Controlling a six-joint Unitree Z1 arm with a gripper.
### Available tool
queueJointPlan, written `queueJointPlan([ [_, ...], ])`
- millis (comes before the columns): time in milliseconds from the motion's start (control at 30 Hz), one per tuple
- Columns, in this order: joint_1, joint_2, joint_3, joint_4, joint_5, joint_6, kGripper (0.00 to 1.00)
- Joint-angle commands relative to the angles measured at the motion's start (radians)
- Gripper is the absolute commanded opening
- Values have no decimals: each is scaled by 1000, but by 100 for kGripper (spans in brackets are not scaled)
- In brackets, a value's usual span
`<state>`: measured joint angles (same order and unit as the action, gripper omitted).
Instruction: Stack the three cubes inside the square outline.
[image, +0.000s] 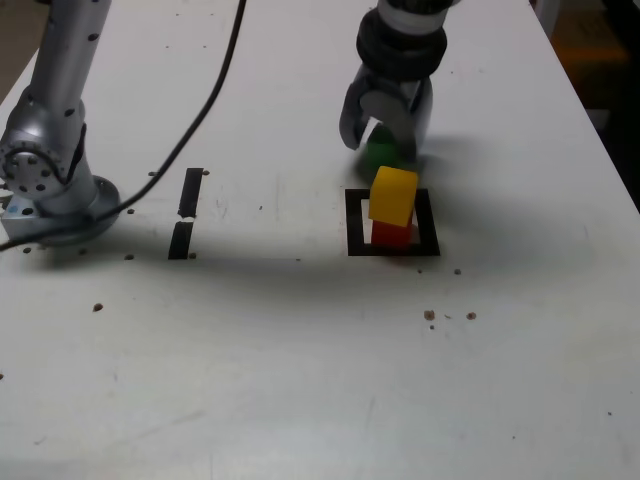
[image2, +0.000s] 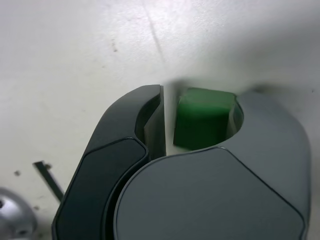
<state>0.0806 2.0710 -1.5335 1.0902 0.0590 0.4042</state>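
Two of the three cubes are already stacked: the yellow cube (image: 393, 196) sits on the red cube (image: 392, 235) inside the square outline (image: 352, 222), right of centre in the exterior view, the yellow one slightly skewed. The green cube (image: 381, 153) remains on the bench (image: 300, 380), just above the outline in the frame. The pincer (image: 385, 140) is down around it; in the wrist view the cube (image2: 202, 119) touches one jaw, with a thin gap at the other, so a firm grip cannot be confirmed. Lifting and placing it on top is left.

Bright overhead light, soft shadows, grainy; wrist view's foreground sharp.
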Motion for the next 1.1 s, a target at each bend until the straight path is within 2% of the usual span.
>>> queueJointPlan([
  [0, 1, -13, -18, 26, -1, -1, 14],
  [67, 1, -20, -32, 47, -5, -3, 11],
  [200, 1, -14, -35, 39, -14, -6, 8],
  [267, 1, -8, -30, 27, -17, -5, 10],
  [300, 1, -5, -26, 17, -19, -6, 16],
  [367, 1, -11, -16, 6, -22, -7, 42],
  [433, 1, -41, 3, -2, -30, -17, 81],
  [500, 1, -73, 24, -16, -36, -29, 96],
  [533, 1, -92, 37, -26, -38, -36, 99],
  [800, -2, -214, 110, -85, -41, -62, 100],
  [1067, -13, -135, 84, -66, -58, -36, 100],
])
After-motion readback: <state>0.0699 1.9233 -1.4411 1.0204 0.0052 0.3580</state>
